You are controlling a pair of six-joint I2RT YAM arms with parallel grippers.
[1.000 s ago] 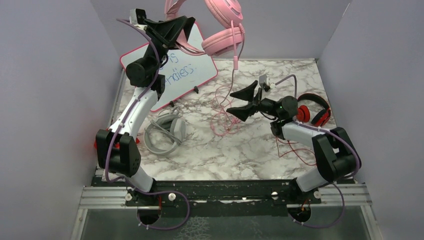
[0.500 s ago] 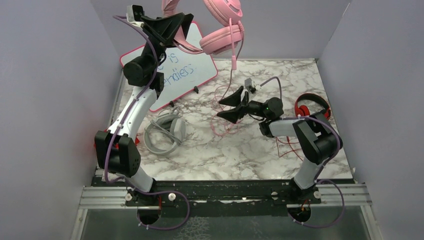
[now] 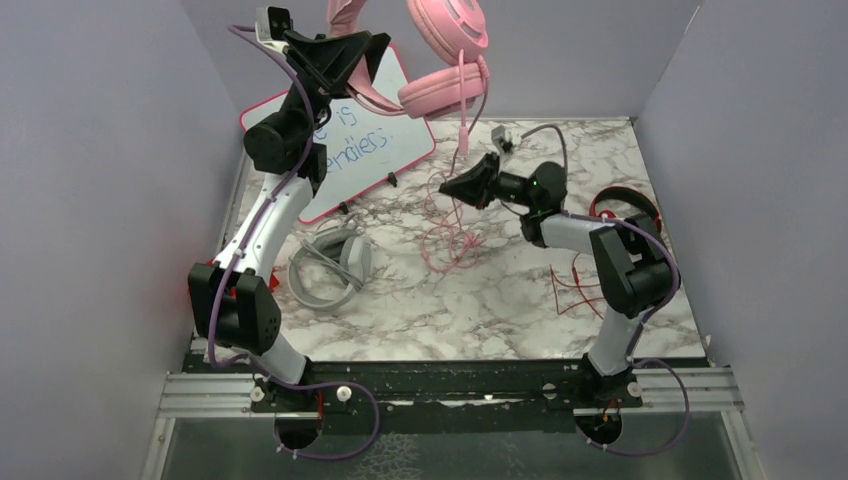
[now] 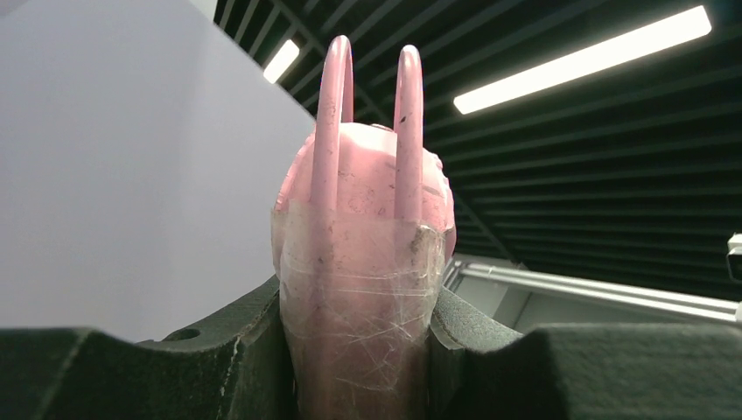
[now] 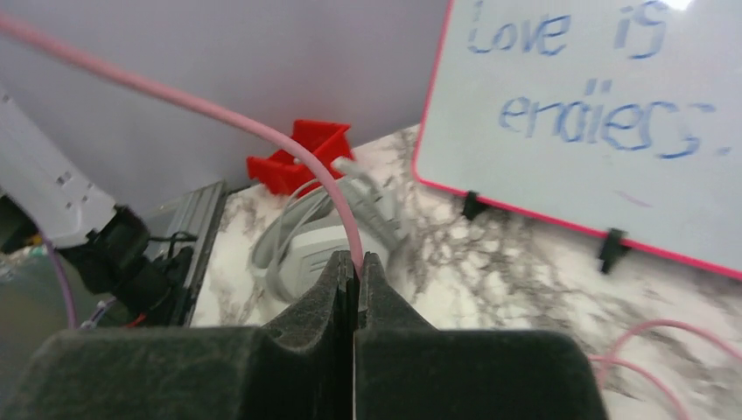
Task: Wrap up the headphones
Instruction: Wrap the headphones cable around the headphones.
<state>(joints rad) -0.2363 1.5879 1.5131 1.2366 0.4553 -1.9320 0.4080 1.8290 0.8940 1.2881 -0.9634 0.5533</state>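
Two grips: left jaws clamp the pink headphones (held aloft), right jaws pinch their cable.

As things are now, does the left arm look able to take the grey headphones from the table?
Probably not yet. The left gripper is raised high, shut on the pink headphones, so its jaws are full. The grey headphones lie uncovered beside that arm, so the way itself looks free.
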